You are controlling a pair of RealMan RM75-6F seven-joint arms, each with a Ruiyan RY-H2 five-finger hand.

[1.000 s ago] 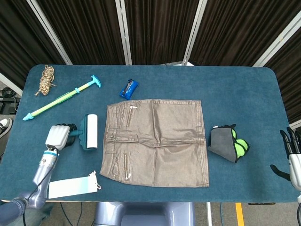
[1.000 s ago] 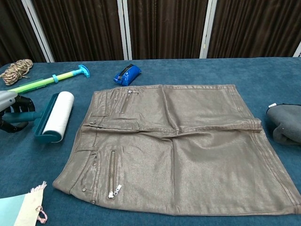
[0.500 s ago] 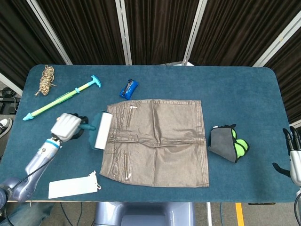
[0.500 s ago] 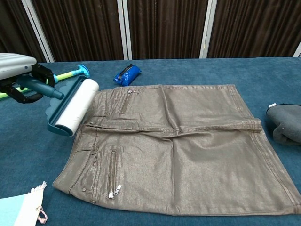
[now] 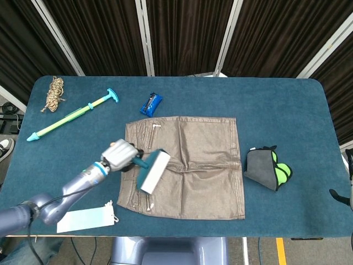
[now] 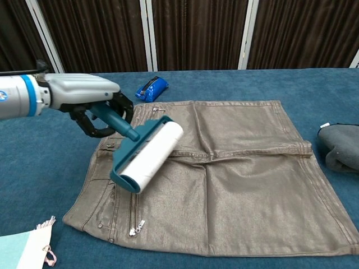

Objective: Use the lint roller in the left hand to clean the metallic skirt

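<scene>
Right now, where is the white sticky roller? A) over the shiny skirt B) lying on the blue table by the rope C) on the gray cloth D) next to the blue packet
A: the left hand holds the lint roller over the metallic skirt, near its zipper side.

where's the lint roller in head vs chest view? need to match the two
Head view: lint roller sits lower left of centre, over the left part of the metallic skirt, gripped by the left hand.
Chest view: lint roller is left of centre, over the skirt's left part, handle in the left hand.
Shared landmark: blue pouch just beyond the skirt's far-left corner.
</scene>
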